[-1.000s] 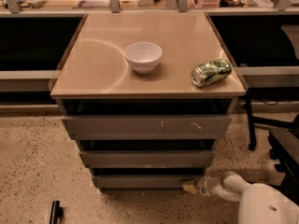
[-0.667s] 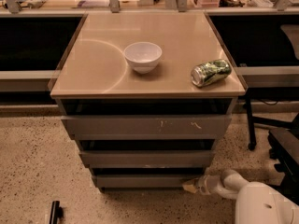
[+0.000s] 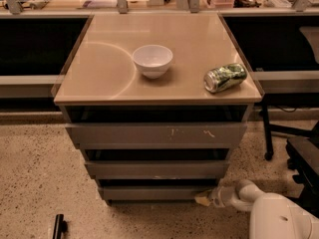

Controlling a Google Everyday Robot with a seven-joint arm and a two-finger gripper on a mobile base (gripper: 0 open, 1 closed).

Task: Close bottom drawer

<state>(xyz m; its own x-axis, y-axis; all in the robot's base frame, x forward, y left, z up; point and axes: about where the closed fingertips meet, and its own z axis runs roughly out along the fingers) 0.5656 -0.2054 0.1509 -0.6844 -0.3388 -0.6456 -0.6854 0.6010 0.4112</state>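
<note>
The bottom drawer (image 3: 149, 192) is the lowest and narrowest grey front of the cabinet, plain and without a handle. It sits nearly flush under the middle drawer (image 3: 154, 170), with only a thin dark gap above it. My gripper (image 3: 203, 198) is low near the floor, its pale tip against the right end of the bottom drawer's front. My white arm (image 3: 259, 208) reaches in from the lower right. The top drawer (image 3: 157, 135) is the widest and has pale scratch marks.
A white bowl (image 3: 152, 60) and a crushed green can (image 3: 225, 77) rest on the tan cabinet top (image 3: 99, 78). A black chair (image 3: 299, 153) stands to the right. A small black object (image 3: 59, 225) lies on the speckled floor at lower left.
The arm has stayed in place with the gripper tip against the drawer front. The bottom drawer has not moved.
</note>
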